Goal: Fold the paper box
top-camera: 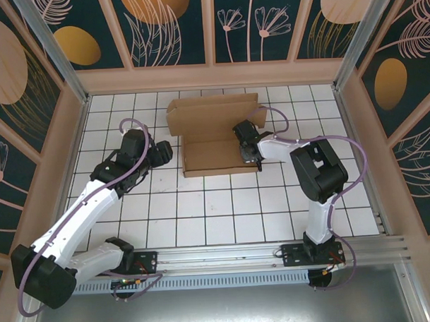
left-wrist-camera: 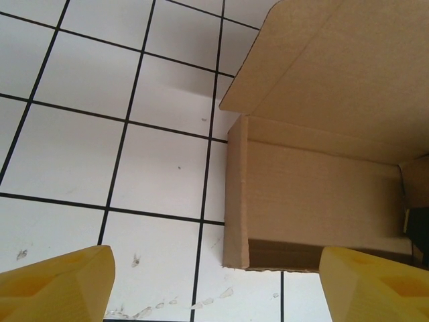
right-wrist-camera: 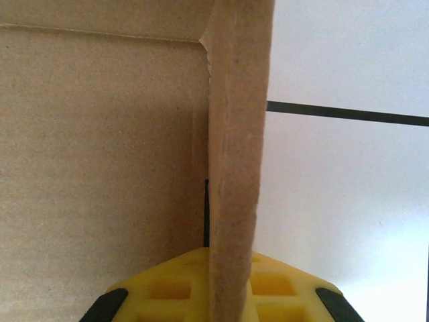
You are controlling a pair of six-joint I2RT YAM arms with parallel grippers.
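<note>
Place: robot lab test cell.
Floor: white gridded table (top-camera: 224, 217).
Walls: plant-printed panels (top-camera: 175, 28) in aluminium frame (top-camera: 52, 50).
Mount: rail (top-camera: 225, 254) carrying two arms (top-camera: 83, 215).

- White tiled tabletop (top-camera: 203, 218) is sitting flat, black grid lines running across it.
- Dark teal wall panels (top-camera: 171, 28) with leaf and flower art are boxing it in on three sides.
- Silver rail (top-camera: 225, 256) is running along the near edge.

The paper box (top-camera: 215, 136) lies far and central on the table (top-camera: 224, 214).
</note>
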